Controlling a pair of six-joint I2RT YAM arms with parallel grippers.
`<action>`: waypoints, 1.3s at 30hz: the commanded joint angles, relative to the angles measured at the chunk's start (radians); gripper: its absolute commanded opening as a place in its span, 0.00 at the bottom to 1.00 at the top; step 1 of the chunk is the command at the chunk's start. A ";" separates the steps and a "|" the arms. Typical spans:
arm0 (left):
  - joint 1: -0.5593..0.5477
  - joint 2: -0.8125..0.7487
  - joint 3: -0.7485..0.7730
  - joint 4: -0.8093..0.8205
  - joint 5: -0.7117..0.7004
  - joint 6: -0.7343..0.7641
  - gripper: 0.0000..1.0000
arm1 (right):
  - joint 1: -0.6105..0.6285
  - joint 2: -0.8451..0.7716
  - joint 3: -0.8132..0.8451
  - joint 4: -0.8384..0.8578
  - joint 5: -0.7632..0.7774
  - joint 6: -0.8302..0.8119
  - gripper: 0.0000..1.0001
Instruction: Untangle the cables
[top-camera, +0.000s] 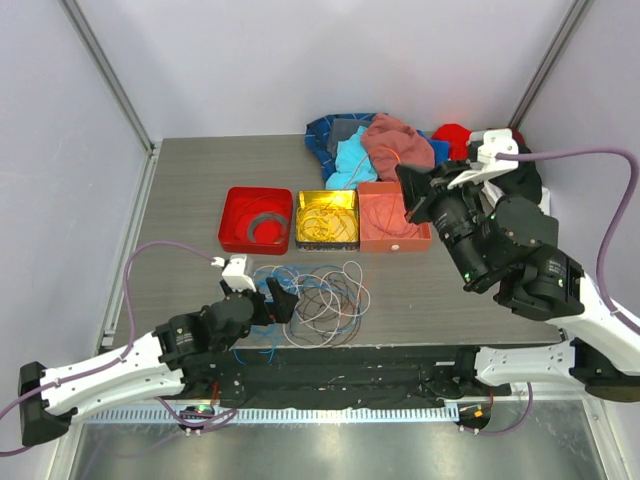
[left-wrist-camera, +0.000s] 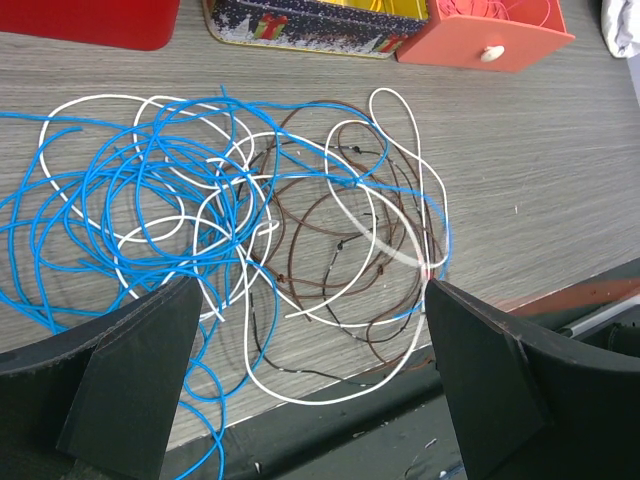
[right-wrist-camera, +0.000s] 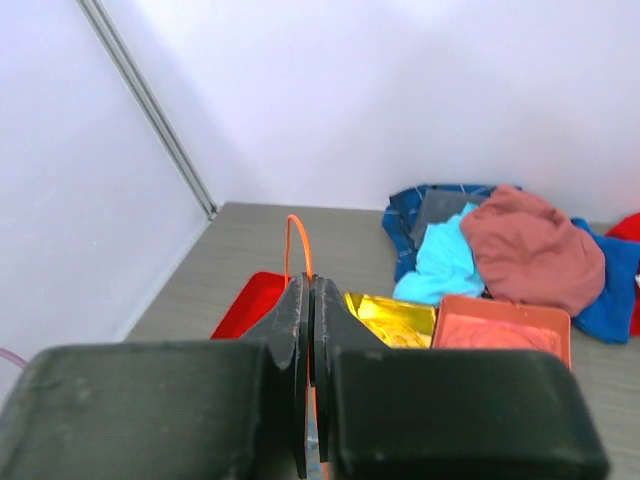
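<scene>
red tray (top-camera: 232, 202) holds grey cable (top-camera: 262, 222), gold tin (top-camera: 342, 197) yellow cables (top-camera: 322, 222); right gripper (right-wrist-camera: 309, 290) pinches orange cable (right-wrist-camera: 291, 238), left gripper (left-wrist-camera: 312, 300) wide.

Blue, white and brown cables (left-wrist-camera: 215, 190) sprawl on my grey wood-grain worktop (left-wrist-camera: 540, 150); my black right fingers (right-wrist-camera: 290, 335) pinch an orange cable (right-wrist-camera: 288, 248).

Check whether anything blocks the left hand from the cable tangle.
Nothing visible does. The open left hand hangs right over the cables, its fingers straddling the tangle's near edge, with no other object between. The right hand grips an orange cable elsewhere.
</scene>
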 joint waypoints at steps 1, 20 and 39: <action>-0.002 -0.012 -0.001 0.040 -0.013 -0.018 1.00 | 0.007 0.043 0.090 0.099 -0.010 -0.103 0.01; -0.002 -0.069 -0.041 0.069 0.012 -0.011 1.00 | -0.165 0.247 0.311 0.191 0.070 -0.294 0.01; -0.003 -0.082 -0.047 0.065 0.032 0.000 1.00 | -0.628 0.339 0.182 0.131 -0.252 -0.030 0.01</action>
